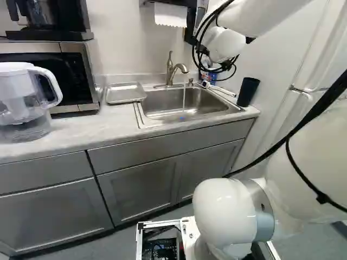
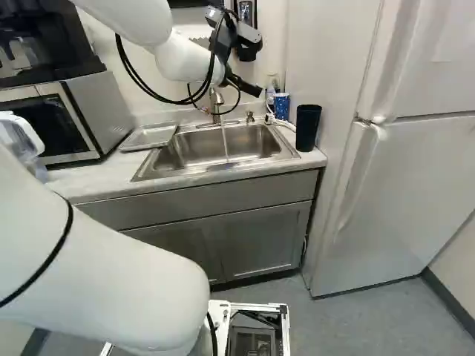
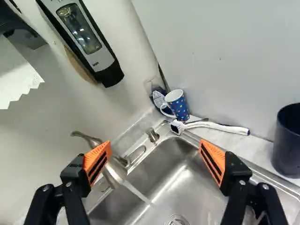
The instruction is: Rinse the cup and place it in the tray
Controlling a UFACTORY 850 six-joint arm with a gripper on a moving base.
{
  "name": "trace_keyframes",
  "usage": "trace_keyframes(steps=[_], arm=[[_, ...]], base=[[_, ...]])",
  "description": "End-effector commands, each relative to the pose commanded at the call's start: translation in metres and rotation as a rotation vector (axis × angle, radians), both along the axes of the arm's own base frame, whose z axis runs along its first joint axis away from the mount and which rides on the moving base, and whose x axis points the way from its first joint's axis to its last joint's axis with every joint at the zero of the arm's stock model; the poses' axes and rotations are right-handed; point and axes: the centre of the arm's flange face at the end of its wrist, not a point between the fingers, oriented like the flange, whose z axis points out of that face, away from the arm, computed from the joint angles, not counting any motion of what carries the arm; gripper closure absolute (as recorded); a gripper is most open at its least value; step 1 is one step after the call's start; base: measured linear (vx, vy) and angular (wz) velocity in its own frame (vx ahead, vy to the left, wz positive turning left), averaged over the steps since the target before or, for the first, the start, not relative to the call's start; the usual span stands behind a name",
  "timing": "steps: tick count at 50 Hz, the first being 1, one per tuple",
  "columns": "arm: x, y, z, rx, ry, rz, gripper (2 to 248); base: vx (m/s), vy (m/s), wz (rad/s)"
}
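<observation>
In the right base view my gripper (image 2: 246, 87) hangs above the back of the sink (image 2: 219, 145). Seen from the wrist, the gripper (image 3: 153, 161) is open, its orange pads wide apart and holding nothing. Ahead of the fingers, a blue patterned mug (image 3: 181, 107) with a white handle stands in the back corner behind the sink. A dark tumbler (image 3: 288, 140) stands on the counter at the sink's right side, also visible in the left base view (image 1: 248, 91). Water runs from the faucet (image 1: 172, 69) into the sink. The metal tray (image 1: 126, 93) lies left of the sink.
A white-handled brush (image 3: 211, 125) lies along the sink's edge near the mug. A soap dispenser (image 3: 86, 35) hangs on the wall. The microwave (image 2: 89, 119) and water pitcher (image 1: 24, 103) stand left of the tray; the fridge (image 2: 401, 193) is at the right.
</observation>
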Motion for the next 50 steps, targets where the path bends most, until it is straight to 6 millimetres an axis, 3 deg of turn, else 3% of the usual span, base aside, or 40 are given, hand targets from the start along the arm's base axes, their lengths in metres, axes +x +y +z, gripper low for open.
trace_keyframes(steps=[50], arm=[[-0.005, -0.014, 0.003, -0.306, 0.081, -0.088, 3]], base=[[0.0, 0.0, 0.0]])
